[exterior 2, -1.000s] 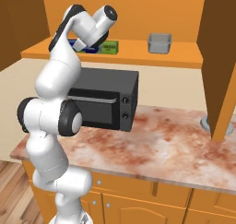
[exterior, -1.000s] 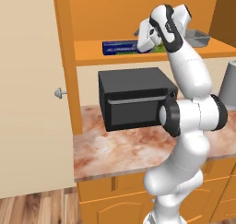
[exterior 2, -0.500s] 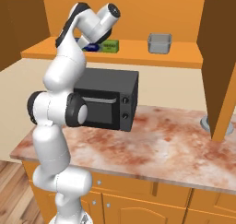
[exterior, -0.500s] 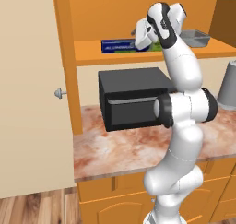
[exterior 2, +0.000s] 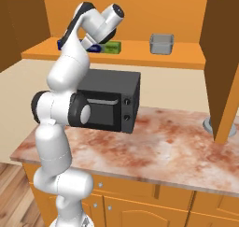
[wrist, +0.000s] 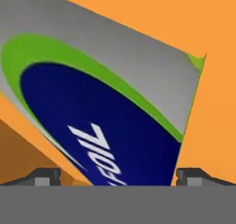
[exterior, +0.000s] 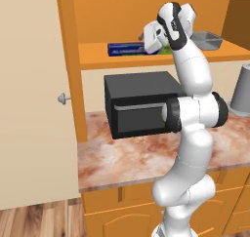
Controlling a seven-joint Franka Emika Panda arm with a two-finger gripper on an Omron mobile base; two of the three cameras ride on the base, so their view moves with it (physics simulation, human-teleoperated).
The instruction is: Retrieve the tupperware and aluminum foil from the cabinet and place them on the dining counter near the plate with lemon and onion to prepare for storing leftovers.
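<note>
Nothing has been moved yet: the foil box (exterior: 126, 49) and the tupperware (exterior 2: 161, 43) sit on the cabinet shelf (exterior 2: 140, 55). The claw (wrist: 118, 174), jaws apart, straddles the foil box.

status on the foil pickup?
Gripper open, straddling the foil box on the cabinet shelf. Not gripped yet. Tupperware sits farther along the shelf.

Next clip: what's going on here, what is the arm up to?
The arm has its open hand at the aluminum foil, which lies on the shelf of the cabinet. The finger tips stand either side of the box, not closed on it. The tupperware sits further along the shelf, past the microwave.
</note>
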